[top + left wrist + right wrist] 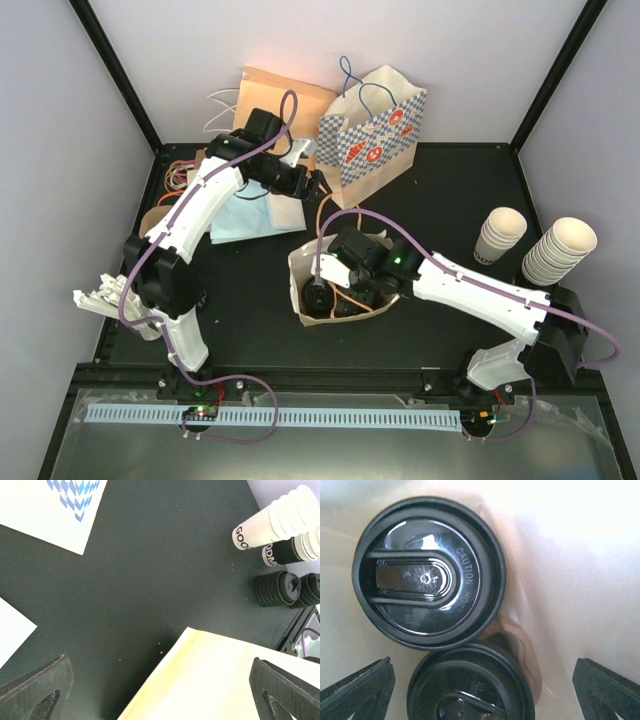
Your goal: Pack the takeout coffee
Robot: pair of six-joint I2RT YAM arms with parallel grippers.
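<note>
Two takeout coffees stand inside the open cream paper bag (pixel 300 262) at the table's middle. In the right wrist view I look straight down on their black lids: one coffee (pixel 427 572) higher in the frame, the other coffee (pixel 470 680) just below it and touching it. My right gripper (pixel 482 692) hangs open in the bag's mouth, its fingers (pixel 360 690) wide of the lower lid on both sides and touching nothing. In the top view, the lids (pixel 321 298) show beside the right gripper (pixel 338 288). My left gripper (pixel 318 186) is open and empty at the back, by the checkered bag (pixel 375 130).
A flat brown bag (pixel 285 95) lies behind the checkered one, and pale blue paper (pixel 245 215) lies under the left arm. Two stacks of lidless cups (pixel 560 250) sit at the right edge. The left wrist view shows these cups (pixel 280 520), piles of loose black lids (pixel 277 587) and the cream bag (pixel 215 680).
</note>
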